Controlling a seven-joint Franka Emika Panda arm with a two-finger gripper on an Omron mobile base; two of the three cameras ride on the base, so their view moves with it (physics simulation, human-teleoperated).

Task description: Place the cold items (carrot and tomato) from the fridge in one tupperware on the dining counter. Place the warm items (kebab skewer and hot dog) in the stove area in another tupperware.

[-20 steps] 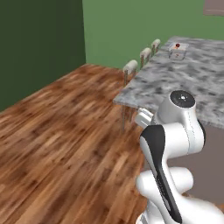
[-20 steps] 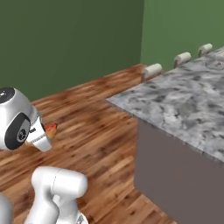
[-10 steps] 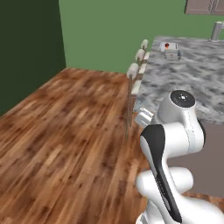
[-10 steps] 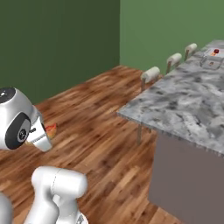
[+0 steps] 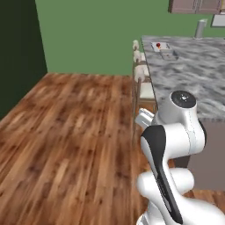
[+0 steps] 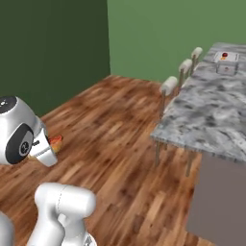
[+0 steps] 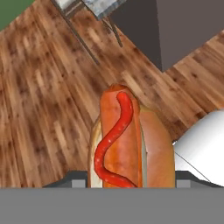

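A hot dog (image 7: 124, 144) with a red ketchup line on its sausage sits between my gripper (image 7: 131, 183) fingers, which are shut on the bun. From the right base it shows as the hot dog (image 6: 55, 141) beside my hand, above the wood floor. Far off on the grey dining counter (image 5: 193, 74) stand two clear tupperware boxes. One tupperware (image 5: 160, 45) (image 6: 226, 56) holds a small red tomato (image 5: 158, 45). The other tupperware (image 5: 168, 55) (image 6: 226, 69) lies just nearer. The carrot and kebab skewer are out of view.
Light stools (image 5: 141, 70) (image 6: 169, 86) line the counter's left side. The counter's dark end panel (image 6: 216, 197) stands close on the right. Open wood floor (image 5: 66, 132) spreads left toward the green wall (image 5: 96, 35).
The whole scene has shifted as the base turned; the counter now runs straight ahead on the right. The hot dog stays in my gripper.
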